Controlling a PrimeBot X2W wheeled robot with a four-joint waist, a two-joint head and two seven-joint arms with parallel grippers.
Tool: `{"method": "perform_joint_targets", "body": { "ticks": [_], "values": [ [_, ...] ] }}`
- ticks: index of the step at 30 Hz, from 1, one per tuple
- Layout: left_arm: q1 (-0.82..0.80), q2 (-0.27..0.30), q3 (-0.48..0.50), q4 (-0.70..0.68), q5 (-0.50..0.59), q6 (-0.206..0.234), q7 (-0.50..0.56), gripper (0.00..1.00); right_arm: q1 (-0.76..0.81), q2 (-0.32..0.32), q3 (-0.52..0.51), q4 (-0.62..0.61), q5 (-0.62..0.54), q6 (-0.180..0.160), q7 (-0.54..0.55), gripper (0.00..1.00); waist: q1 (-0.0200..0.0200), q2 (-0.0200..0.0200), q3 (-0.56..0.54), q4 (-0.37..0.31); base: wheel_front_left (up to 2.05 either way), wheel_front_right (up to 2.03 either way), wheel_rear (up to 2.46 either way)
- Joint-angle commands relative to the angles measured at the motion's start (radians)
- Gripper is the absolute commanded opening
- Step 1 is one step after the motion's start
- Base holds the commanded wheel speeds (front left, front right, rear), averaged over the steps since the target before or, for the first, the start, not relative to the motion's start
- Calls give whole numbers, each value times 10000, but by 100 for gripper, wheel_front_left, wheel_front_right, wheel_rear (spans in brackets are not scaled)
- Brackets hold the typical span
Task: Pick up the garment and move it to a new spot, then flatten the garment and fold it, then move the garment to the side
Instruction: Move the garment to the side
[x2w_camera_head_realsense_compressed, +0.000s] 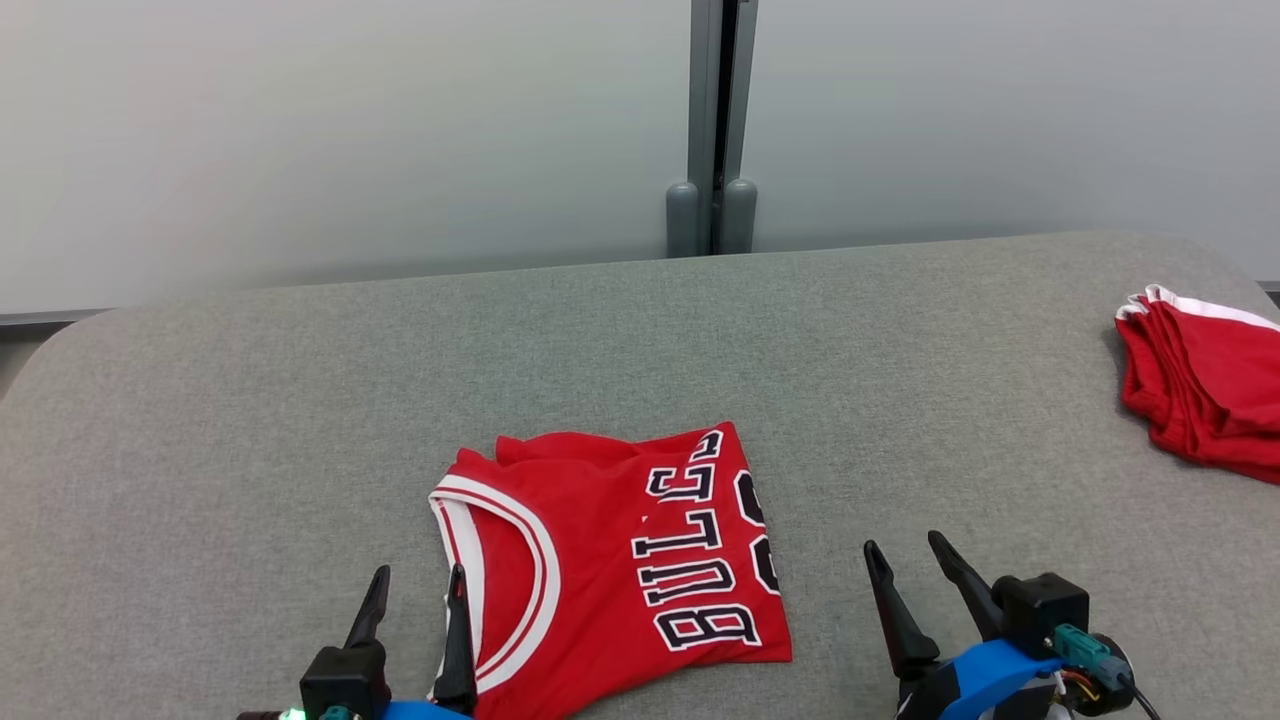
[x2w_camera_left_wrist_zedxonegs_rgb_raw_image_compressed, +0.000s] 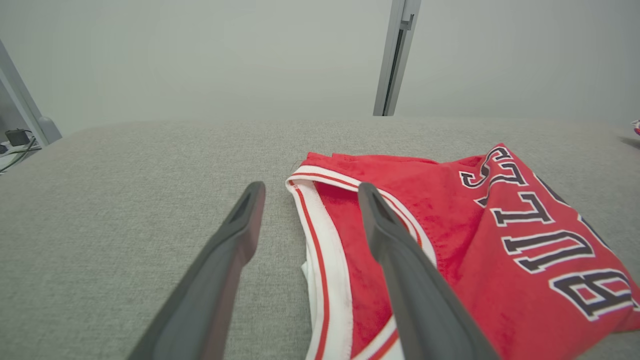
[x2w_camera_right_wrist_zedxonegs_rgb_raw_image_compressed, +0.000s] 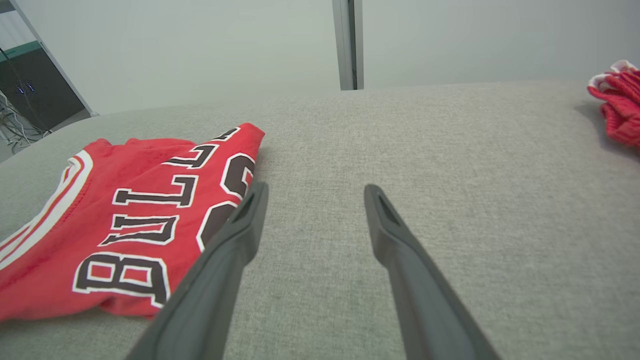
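Garment (x2w_camera_head_realsense_compressed: 610, 560) on grey tabletop (x2w_camera_head_realsense_compressed: 250, 420), edges well apart

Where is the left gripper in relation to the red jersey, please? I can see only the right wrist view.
Observer: The left gripper is at the collar edge of the jersey, open, with one finger over the white neckline trim and the other over the bare grey surface.
Operator: Thank you. Is my right gripper overlapping the jersey?
Observer: No. In the head view the right gripper sits to the jersey's right, open, with a strip of bare grey surface between them.
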Motion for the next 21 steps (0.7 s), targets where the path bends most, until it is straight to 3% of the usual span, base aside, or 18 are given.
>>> {"method": "perform_joint_targets", "body": {
  "ticks": [1,9,21],
  "values": [
    [-174,3,-63,-45,-41,24,-26,100,-67,8,9,-14,34,0,-48,100,0,0,22,46,0,0,0],
    [-427,5,-430,45,-279,-47,-26,100,-1019,7,537,470,169,0,-48,100,0,0,505,627,0,0,0],
    [-944,2,-901,115,-408,36,-26,100,-2796,-3,1019,2873,412,0,341,100,0,0,1394,1751,0,0,0]
  ]
}}
